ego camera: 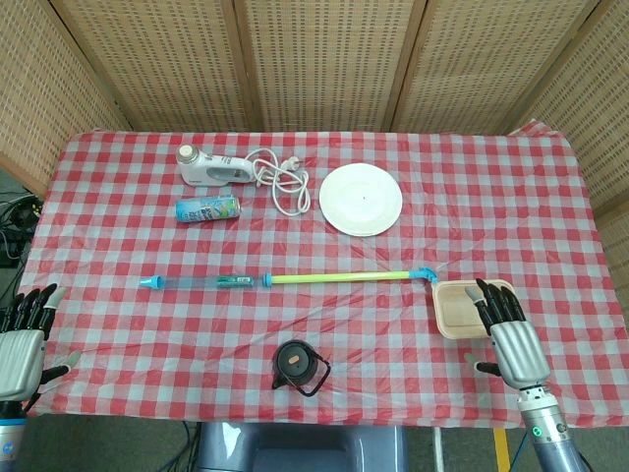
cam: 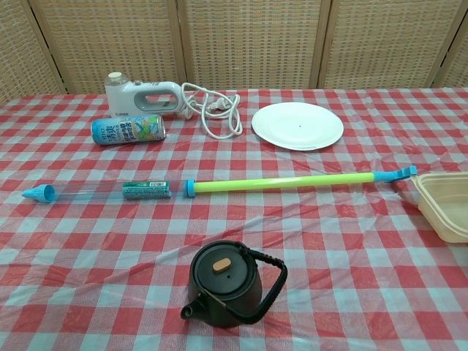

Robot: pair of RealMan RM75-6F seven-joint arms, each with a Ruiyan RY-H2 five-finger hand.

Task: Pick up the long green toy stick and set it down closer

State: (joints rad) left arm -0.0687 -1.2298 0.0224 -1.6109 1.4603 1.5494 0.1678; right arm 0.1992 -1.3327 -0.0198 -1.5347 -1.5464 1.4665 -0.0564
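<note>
1. Stick, green with blue ends, flat across the middle of the counter, in line with a clear tube to its left; untouched, not yet lifted.
2. Right hand at the near right edge, over a tan box, fingers apart, holding nothing; close to the stick's blue hooked end.
3. Left hand at the near left corner, fingers apart, also empty; well apart from the stick.
4. Nothing done so far, judging by the layout: reach, grasp, lift and placement nearer the front edge all left.
5. Black kettle in the near middle, likely in the way of a closer spot.
6. Farther back: mixer with cord, can, white plate.
</note>
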